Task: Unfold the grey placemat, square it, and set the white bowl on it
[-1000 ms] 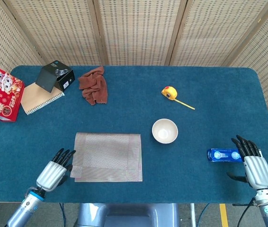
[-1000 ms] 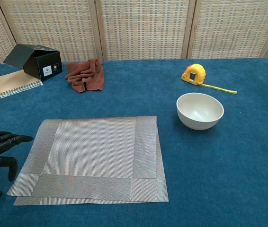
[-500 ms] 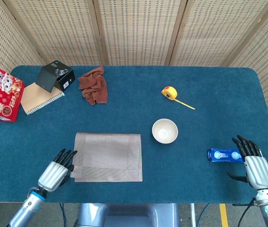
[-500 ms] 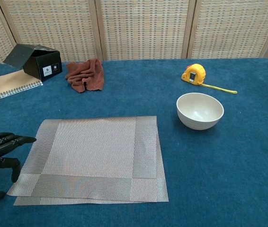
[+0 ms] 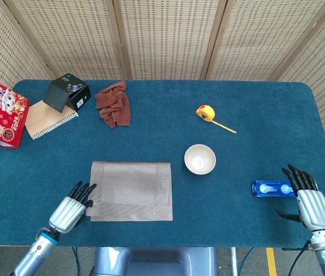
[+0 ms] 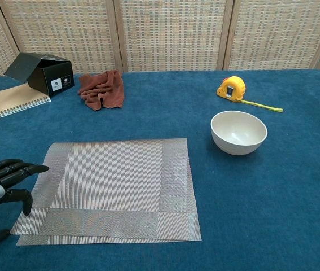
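- The grey placemat [image 5: 131, 190] lies folded on the blue table [image 5: 254, 121], near the front edge and left of centre. Its upper layer sits slightly offset from the lower layer, which shows along the front and right edges.
- The white bowl [image 5: 200, 158] stands upright on the table, just beside the placemat's far right corner and apart from it. Nothing is in it.
- The left hand [image 5: 70, 209] is at the placemat's front left corner, holding nothing, fingers extended and apart. In the chest view its fingertips [image 6: 33, 168] reach the mat's left edge and its thumb points at the corner.
- The right hand [image 5: 310, 201] is near the table's right front corner, fingers extended and spread, holding nothing. Its fingers hover above the end of a blue packet [image 5: 270, 188].
- A yellow tape measure [image 5: 207, 112] lies beyond the bowl, tape partly drawn out.
- At the far left are a brown cloth [image 5: 113, 103], a black box [image 5: 66, 92], a spiral notebook [image 5: 45, 119] and a red calendar [image 5: 3, 114].
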Action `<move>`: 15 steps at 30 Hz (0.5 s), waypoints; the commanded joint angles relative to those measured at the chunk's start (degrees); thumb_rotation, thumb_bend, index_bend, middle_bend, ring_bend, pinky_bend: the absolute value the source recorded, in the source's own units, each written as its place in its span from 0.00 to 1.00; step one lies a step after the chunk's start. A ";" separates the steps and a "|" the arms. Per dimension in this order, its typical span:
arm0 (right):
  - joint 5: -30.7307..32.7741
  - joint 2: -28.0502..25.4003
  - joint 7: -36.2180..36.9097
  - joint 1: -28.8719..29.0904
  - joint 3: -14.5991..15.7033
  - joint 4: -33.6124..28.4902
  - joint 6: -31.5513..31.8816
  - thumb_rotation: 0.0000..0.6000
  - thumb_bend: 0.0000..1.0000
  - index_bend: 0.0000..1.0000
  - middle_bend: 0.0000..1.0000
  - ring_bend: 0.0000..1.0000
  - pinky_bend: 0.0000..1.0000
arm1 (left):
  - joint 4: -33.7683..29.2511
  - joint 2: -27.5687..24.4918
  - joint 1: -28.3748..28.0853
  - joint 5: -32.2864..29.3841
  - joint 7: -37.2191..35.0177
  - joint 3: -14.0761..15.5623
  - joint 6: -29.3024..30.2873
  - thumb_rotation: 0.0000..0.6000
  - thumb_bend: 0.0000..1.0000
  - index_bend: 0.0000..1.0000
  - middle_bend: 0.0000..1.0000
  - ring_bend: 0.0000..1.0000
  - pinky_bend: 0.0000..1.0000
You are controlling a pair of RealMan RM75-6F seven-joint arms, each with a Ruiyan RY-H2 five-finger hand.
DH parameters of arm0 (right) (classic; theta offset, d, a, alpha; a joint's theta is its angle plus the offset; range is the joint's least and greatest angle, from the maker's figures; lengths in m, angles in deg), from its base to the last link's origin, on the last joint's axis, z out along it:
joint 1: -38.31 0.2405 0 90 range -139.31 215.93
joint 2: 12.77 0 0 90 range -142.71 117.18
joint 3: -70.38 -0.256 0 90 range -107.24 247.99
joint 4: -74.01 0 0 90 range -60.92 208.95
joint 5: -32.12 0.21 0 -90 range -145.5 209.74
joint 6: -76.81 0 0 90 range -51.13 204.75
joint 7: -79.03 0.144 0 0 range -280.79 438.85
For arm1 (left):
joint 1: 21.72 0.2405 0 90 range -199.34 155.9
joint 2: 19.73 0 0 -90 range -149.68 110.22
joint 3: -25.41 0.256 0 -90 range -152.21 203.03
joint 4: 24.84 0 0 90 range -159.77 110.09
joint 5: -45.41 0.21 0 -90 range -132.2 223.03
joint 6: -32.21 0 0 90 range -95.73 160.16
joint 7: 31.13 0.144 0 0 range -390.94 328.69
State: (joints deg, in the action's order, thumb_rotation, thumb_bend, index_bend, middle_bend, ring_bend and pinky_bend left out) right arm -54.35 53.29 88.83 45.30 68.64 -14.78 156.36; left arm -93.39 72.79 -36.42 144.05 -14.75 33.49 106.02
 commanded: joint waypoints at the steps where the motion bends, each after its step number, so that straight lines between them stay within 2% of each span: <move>1: 0.04 -0.05 0.08 0.02 -0.04 -0.02 -0.04 1.00 0.09 0.01 0.00 0.00 0.00 | -0.69 -0.31 -0.05 -0.41 0.78 0.02 -0.49 1.00 0.32 0.41 0.00 0.00 0.00; 10: -0.03 -0.17 0.56 -0.03 -0.12 -0.10 0.15 1.00 0.09 0.01 0.00 0.00 0.00 | -0.88 0.33 -0.17 -0.54 1.74 -0.33 -0.30 1.00 0.33 0.44 0.00 0.00 0.00; 15: -0.06 -0.09 0.33 0.03 -0.03 -0.06 -0.05 1.00 0.09 0.01 0.00 0.00 0.00 | -0.77 1.21 -0.36 -0.41 2.30 -0.45 -0.32 1.00 0.39 0.44 0.00 0.00 0.00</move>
State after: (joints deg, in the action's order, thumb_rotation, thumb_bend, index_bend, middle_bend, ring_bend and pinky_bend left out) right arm -54.41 53.20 89.15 45.33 68.61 -14.84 156.30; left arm -94.19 73.95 -36.76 143.63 -12.50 33.05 105.69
